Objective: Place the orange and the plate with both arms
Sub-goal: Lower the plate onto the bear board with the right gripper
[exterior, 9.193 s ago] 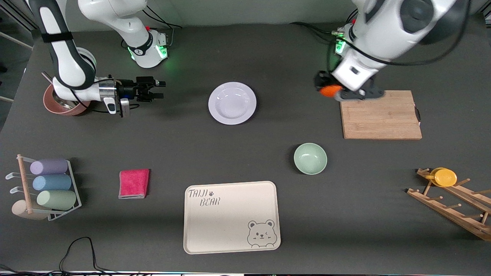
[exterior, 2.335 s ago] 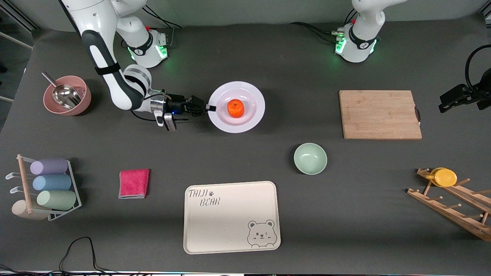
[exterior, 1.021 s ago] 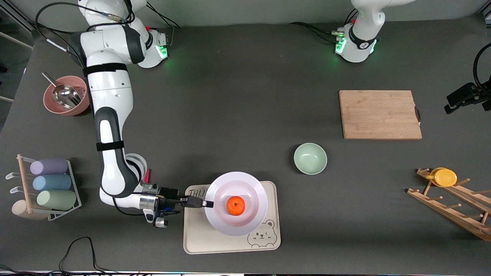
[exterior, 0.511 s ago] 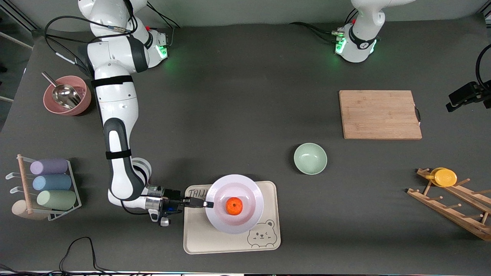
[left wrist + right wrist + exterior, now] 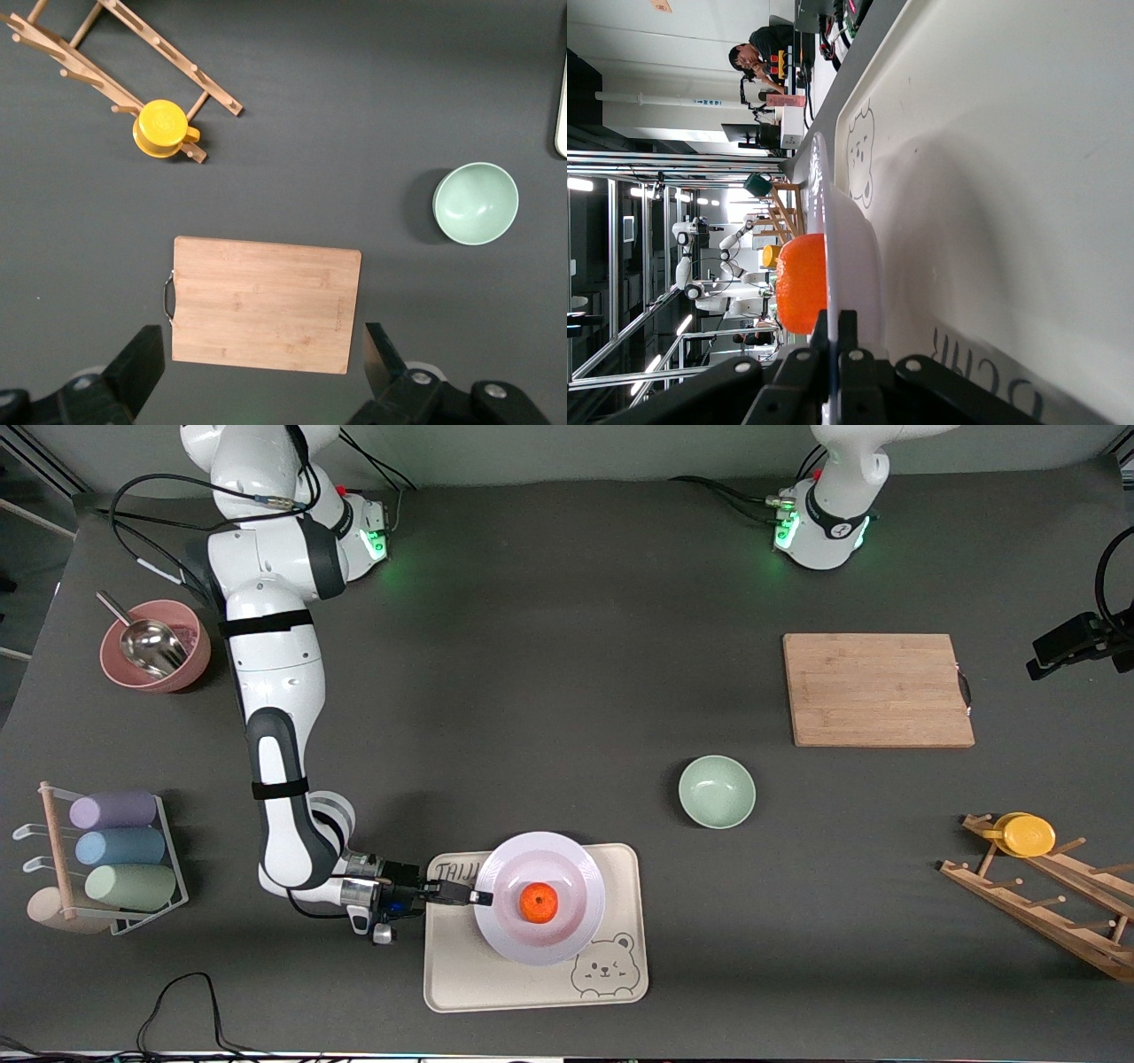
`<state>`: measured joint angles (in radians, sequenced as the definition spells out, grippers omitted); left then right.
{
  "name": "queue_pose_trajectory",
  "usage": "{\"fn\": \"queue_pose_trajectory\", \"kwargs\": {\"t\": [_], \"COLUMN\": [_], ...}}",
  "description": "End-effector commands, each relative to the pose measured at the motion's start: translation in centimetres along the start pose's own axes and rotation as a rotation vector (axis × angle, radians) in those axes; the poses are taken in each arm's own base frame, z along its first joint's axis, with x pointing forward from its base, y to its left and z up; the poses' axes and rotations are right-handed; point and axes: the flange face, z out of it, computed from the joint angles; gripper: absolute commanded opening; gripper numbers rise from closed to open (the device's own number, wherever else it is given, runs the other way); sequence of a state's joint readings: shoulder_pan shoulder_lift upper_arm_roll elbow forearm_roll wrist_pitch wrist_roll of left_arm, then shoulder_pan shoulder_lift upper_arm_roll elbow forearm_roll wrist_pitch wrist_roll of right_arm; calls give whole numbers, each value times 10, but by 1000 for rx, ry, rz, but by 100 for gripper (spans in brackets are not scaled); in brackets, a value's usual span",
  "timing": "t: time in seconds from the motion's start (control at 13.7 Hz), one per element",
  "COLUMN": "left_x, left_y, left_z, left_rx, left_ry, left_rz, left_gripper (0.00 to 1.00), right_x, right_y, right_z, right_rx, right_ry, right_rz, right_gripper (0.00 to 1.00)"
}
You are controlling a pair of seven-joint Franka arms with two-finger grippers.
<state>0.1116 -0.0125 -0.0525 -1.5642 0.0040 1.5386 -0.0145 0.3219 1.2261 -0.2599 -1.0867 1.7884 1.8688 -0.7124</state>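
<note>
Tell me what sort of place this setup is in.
Likely a robotics lab with a mock kitchen tabletop: two arms bolted to a dark table, staged tableware such as a beige bear-print tray and mint-green bowl, and more robot arms in the right wrist view's background.

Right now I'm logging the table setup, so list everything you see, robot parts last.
plate: one, white, over the tray, rim pinched by the right gripper
orange: one, on the plate
tray: one, beige, bear print, nearest the front camera
bowl: one, mint green, between tray and board
board: one, wooden, toward the left arm's end
peg rack: one, wooden, with a yellow cup on it
pink bowl: one, holding a metal scoop, toward the right arm's end
wire rack: one, holding four rolls, purple, blue, green, beige
right gripper: shut on the plate rim
left gripper: open, waiting high over the board
</note>
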Motion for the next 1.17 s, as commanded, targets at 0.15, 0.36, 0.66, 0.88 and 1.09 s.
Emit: {"fn": "queue_pose_trajectory", "kwargs": {"t": [0.15, 0.36, 0.66, 0.88, 1.09], "left_x": [-5, -6, -6, -5, -5], "left_y": [1, 2, -2, -1, 1], "left_z": [-1, -1, -2, -2, -2], "left_rx": [4, 4, 4, 5, 5], "left_ry": [-16, -21, -21, -16, -16], "left_rz": [21, 38, 50, 52, 50], "left_gripper": [100, 100, 100, 100, 100], "right_x": [2, 0, -1, -1, 3], "right_y": [5, 7, 7, 8, 0], "right_z": [1, 3, 4, 4, 1], "right_rx": [11, 8, 4, -5, -11], "right_ry": [19, 16, 12, 16, 15], "right_rz": [-51, -53, -50, -45, -42], "right_gripper": [0, 0, 22, 67, 69]}}
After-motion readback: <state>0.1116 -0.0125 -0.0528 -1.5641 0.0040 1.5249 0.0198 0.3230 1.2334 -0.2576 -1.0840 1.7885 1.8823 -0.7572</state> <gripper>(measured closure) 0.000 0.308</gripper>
